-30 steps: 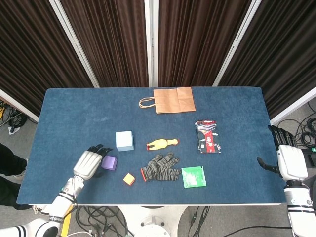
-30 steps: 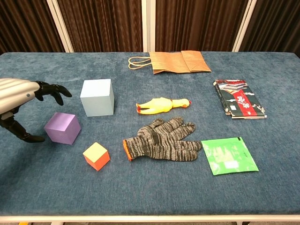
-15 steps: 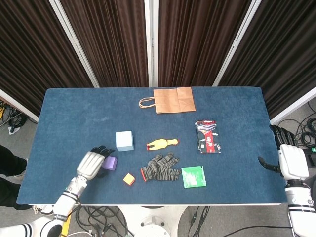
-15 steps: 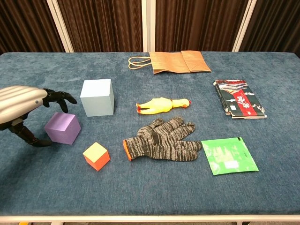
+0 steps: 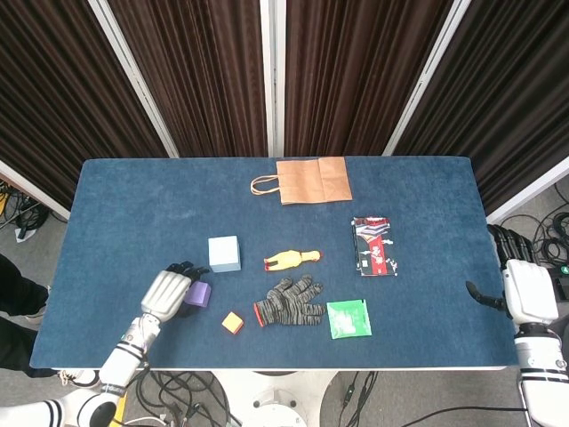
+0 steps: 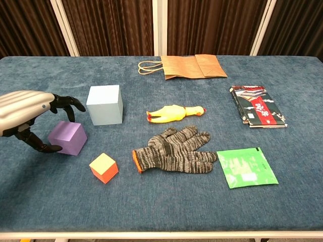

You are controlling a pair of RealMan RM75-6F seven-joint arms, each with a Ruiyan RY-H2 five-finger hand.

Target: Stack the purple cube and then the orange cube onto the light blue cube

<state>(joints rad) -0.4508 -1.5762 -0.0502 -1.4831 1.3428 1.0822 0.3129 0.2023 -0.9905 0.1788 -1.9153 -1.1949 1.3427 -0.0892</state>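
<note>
Dark curtains behind, blue-carpeted worktop [image 6: 282, 201] in front. Purple cube [image 6: 68, 137] sits near-left, just near-left of the light blue cube [image 6: 105, 104]; orange cube [image 6: 103, 167] is nearer still, right of the purple one, all three resting on the worktop and apart. Left hand [image 6: 28, 115] arches over the purple cube's left side, fingers [image 6: 70, 103] spread above its far top edge, thumb tip at or touching its near-left face. Not closed on it yet by the look of it, so nothing held. Right hand [image 5: 524, 289] is off the worktop's right edge, fingers apart, holding nothing.

Step in hand looks like grasping the purple cube. To do it well: centre the cube between thumb and fingers, press opposite faces squarely, lift straight up before moving right toward the light blue cube. Avoid nudging the light blue cube.

Also there: glove [image 6: 174, 150], rubber chicken [image 6: 174, 113], paper bag [image 6: 194, 66], green packet [image 6: 246, 167], book [image 6: 257, 106].
</note>
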